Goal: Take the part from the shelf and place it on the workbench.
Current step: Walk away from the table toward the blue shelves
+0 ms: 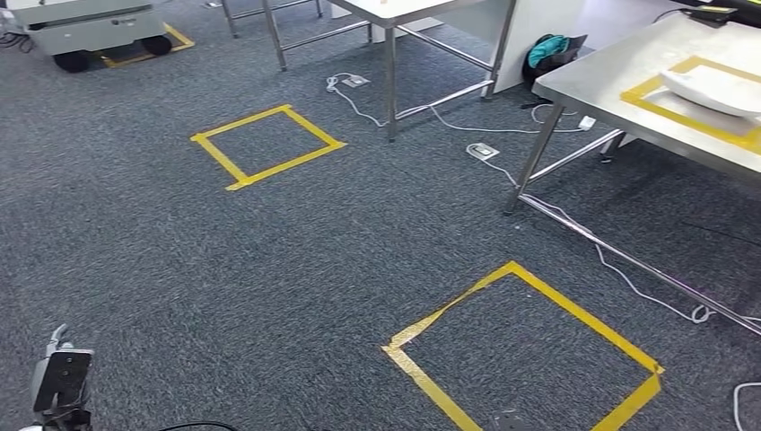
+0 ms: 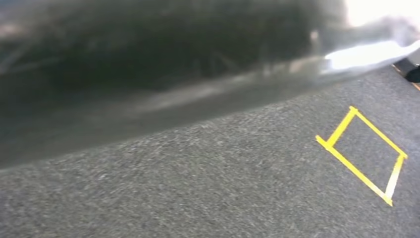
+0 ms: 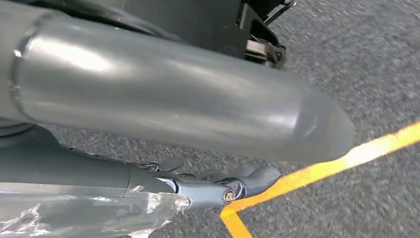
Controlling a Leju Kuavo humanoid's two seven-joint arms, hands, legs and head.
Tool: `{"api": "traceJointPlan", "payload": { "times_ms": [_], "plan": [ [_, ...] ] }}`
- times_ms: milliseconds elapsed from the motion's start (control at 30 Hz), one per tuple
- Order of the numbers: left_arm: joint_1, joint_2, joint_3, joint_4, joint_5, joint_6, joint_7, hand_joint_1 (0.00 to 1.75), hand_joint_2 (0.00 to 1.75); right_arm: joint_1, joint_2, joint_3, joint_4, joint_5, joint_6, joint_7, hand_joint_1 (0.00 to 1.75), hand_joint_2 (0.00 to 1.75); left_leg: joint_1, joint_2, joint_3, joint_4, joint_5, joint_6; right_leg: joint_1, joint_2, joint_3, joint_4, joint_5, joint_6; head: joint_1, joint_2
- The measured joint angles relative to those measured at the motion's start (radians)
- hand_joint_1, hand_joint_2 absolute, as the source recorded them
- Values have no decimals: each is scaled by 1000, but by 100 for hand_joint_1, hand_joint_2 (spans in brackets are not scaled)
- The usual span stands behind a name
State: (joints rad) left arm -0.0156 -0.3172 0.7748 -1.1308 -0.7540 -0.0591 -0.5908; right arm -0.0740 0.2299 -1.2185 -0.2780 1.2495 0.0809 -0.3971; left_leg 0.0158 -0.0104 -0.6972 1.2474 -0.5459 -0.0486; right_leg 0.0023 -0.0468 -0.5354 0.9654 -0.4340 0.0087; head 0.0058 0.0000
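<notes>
On the shiny grey metal workbench, far to the right in the head view, lies the white curved plastic part. It sits inside a box of yellow tape stuck on the bench top. Its long side runs flat along the bench, from the far left to the near right, and the picture's edge cuts off its right end. On the dark grey carpet floor are two yellow tape squares, a far one and a near one. White wires run under the bench. The left hand peeks in low at the corner, and I cannot tell how its fingers are. The right hand hangs over the floor with its fingers stretched out loose, holding nothing.
</notes>
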Motion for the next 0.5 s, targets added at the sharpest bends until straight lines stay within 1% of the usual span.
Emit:
{"api": "traceJointPlan", "payload": {
  "times_ms": [33,67,100,133,167,200,233,267,300,333,367,400,433,467,500],
  "plan": [
    [0,-2,-11,5,-1,-1,0,0,0,1,-1,-2,0,-5,3,-3,0,0,4,6,25,-37,23,-4,-1,-13,-3,2,1,3,0,0],
    [-1,-3,-23,8,-2,-1,1,0,0,0,-1,-4,0,-10,5,-7,0,0,8,23,67,-104,54,-8,-2,-25,-5,6,1,8,0,0],
    [-4,-5,-36,12,-3,-1,2,0,0,0,-3,-6,-2,-14,7,-10,0,0,8,49,108,-173,76,-12,-1,-36,-8,12,-1,14,-3,0],
    [-6,-6,-49,16,-5,0,3,0,0,0,-5,-8,-4,-17,9,-13,0,0,7,68,138,-227,92,-8,1,-45,-11,18,-3,21,-2,0],
    [-8,-7,-60,19,-7,1,4,0,0,-1,-7,-10,-6,-20,10,-15,0,0,6,80,152,-256,97,-1,4,-54,-12,23,-5,27,-1,0],
    [-9,-7,-69,23,-8,2,5,0,0,-1,-10,-14,-8,-21,10,-16,0,0,2,80,151,-263,96,9,5,-62,-13,25,-5,32,0,0],
    [-9,-7,-74,26,-8,4,6,0,0,-2,-10,-16,-8,-22,11,-16,0,0,1,67,146,-261,99,22,3,-71,-12,25,-4,36,4,0],
    [-8,-6,-79,28,-8,6,8,0,0,-2,-10,-18,-8,-23,11,-16,0,0,0,58,142,-261,102,30,-1,-69,-13,27,-6,42,5,0],
    [-8,-6,-83,29,-6,8,10,0,0,-2,-10,-20,-8,-25,11,-17,0,0,-1,47,139,-260,106,39,-4,-51,-19,39,-19,47,5,0],
    [-9,-6,-88,31,-5,9,11,0,0,-1,-10,-21,-8,-26,11,-17,0,0,-1,37,135,-261,109,46,-7,-25,-33,70,-42,51,6,0],
    [-10,-7,-95,32,-4,10,13,0,0,0,-10,-22,-8,-27,11,-17,0,0,-1,26,132,-261,113,53,-8,7,-58,125,-77,53,8,0],
    [-11,-7,-101,34,-3,11,14,0,0,2,-10,-24,-8,-28,11,-18,0,0,-3,14,127,-261,116,58,-7,30,-89,197,-115,51,10,0],
    [-11,-6,-106,36,-1,11,15,0,0,4,-10,-26,-8,-29,11,-17,0,0,-6,1,122,-261,118,62,-6,41,-121,269,-145,49,11,0],
    [-11,-6,-110,38,1,12,16,0,0,6,-10,-29,-9,-33,11,-16,0,0,-9,-12,118,-261,121,65,-4,45,-144,318,-161,45,11,0],
    [-11,-6,-114,42,4,14,17,0,0,7,-11,-31,-9,-37,11,-16,0,0,-12,-27,115,-260,124,66,-2,47,-149,330,-156,40,11,0]
  ]
}}
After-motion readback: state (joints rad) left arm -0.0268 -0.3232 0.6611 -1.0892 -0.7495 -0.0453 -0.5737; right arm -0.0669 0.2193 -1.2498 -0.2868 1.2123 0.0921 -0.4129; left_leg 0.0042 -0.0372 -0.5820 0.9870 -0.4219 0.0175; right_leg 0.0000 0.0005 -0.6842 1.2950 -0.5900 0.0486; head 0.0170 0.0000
